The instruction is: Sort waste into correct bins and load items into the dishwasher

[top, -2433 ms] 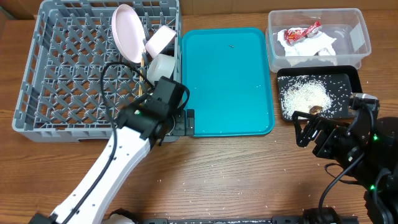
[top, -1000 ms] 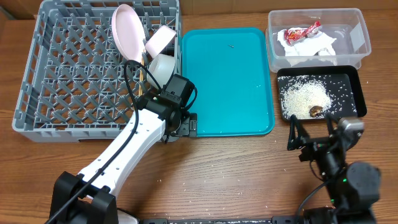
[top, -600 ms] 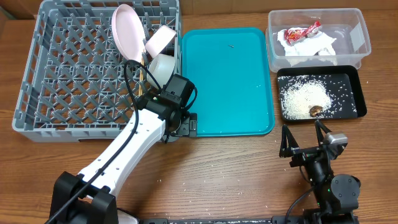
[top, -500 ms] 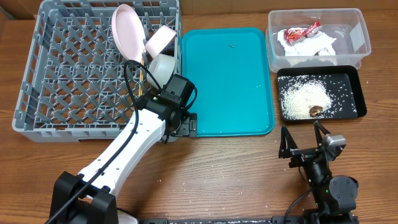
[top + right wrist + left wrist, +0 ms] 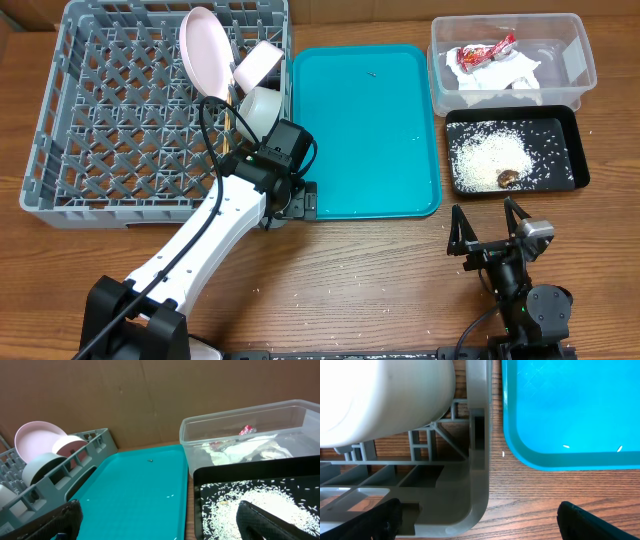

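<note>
Overhead first: dish rack sits far left, with the plate on edge in its right-hand rows, leaning, long axis near-to-far. The bowls are tipped just beside it. Left gripper is spread wide and empty at the rack's near right corner, beside the teal tray. Tub at far right holds wrapper and napkin. Black tray, just nearer, holds rice and a brown scrap. Both lie lengthwise left-to-right. Right gripper, jaws apart and empty, hangs over bare table near the black tray. Left wrist: one of the bowls fills the upper left; the rack corner lies between the fingers. Right wrist: the teal tray runs away lengthwise, open ahead.
</note>
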`<state>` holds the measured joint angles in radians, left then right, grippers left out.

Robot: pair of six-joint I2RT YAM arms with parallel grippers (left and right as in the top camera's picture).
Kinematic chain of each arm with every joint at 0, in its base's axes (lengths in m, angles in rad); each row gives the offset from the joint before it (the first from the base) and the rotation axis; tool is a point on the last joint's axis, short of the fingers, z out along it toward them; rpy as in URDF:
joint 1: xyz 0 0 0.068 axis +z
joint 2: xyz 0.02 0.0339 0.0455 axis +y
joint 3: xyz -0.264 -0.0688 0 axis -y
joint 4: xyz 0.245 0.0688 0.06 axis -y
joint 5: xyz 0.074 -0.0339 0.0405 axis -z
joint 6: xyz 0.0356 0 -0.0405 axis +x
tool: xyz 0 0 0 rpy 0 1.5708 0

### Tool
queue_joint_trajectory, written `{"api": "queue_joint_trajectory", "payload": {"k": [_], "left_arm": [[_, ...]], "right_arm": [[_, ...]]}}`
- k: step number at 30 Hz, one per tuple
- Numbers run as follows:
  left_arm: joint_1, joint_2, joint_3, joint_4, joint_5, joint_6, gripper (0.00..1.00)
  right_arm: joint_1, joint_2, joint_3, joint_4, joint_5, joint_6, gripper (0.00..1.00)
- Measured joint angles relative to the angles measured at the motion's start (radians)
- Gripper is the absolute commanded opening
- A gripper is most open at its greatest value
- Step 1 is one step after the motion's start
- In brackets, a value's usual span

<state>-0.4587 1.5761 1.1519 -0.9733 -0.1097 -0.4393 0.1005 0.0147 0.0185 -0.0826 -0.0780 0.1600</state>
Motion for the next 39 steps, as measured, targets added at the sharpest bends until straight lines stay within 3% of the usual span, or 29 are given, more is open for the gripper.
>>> {"api": "queue_joint_trajectory", "payload": {"k": [21,26,30,39], "left_arm": [[0.000,-0.016,-0.001,-0.003,0.000,0.000,1.00],[0.000,-0.165,-0.008,0.043,-0.047,0.000,1.00],[0.023,-0.362,-0.013,0.234,-0.058,0.039,1.00],[0.286,-0.723,-0.025,0.443,0.091,0.191,1.00]], "right_arm": [[0.000,0.000,0.000,0.000,0.000,0.000,1.00],[0.000,0.000,0.000,0.000,0.000,0.000,1.00],[0.000,0.000,0.000,0.001,0.000,0.000,1.00],[0.000,0.000,0.000,0.000,0.000,0.000,1.00]]}}
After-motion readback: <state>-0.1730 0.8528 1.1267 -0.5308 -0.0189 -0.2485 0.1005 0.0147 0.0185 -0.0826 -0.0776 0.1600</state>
